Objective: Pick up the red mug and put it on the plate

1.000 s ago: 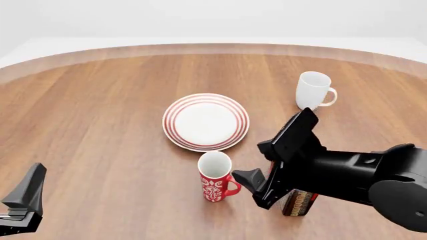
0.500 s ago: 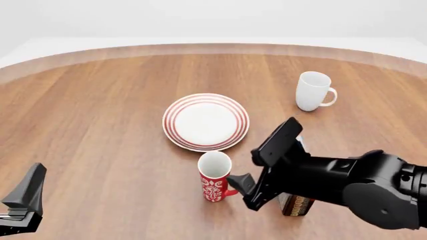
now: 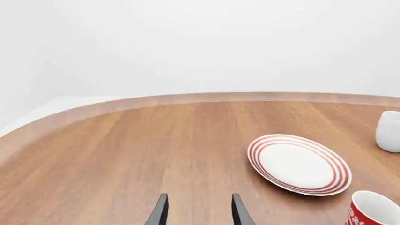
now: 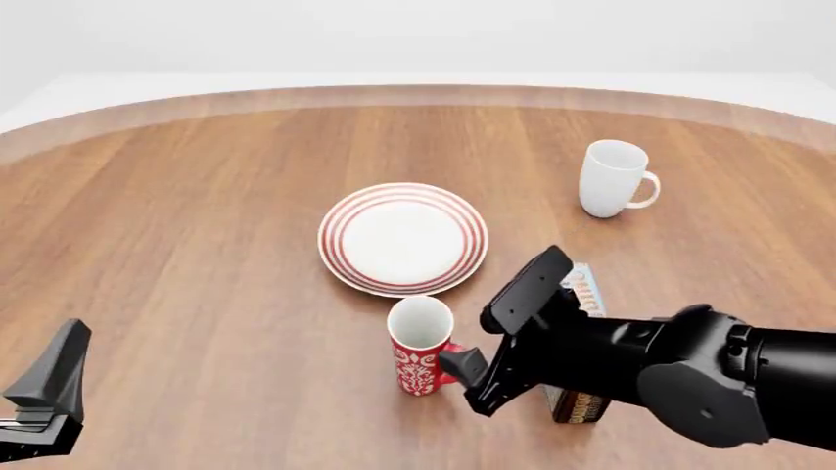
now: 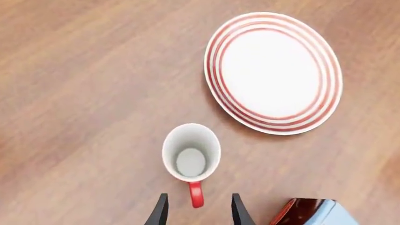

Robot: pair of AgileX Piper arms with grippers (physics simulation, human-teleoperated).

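**Right gripper at the mug handle**

On the round wooden tabletop [image 4: 196, 245], the tall red mug with white ornamental pattern [image 4: 421, 347] stood upright just beside the round white plate with red rings [image 4: 402, 238]. The right gripper [image 5: 196, 213] had its fingers apart, straddling the mug's red handle. The left gripper [image 3: 196, 211] hung open, well apart.

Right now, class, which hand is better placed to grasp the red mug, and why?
The right hand: its open fingers straddle the red mug's handle. The left hand sits far off.
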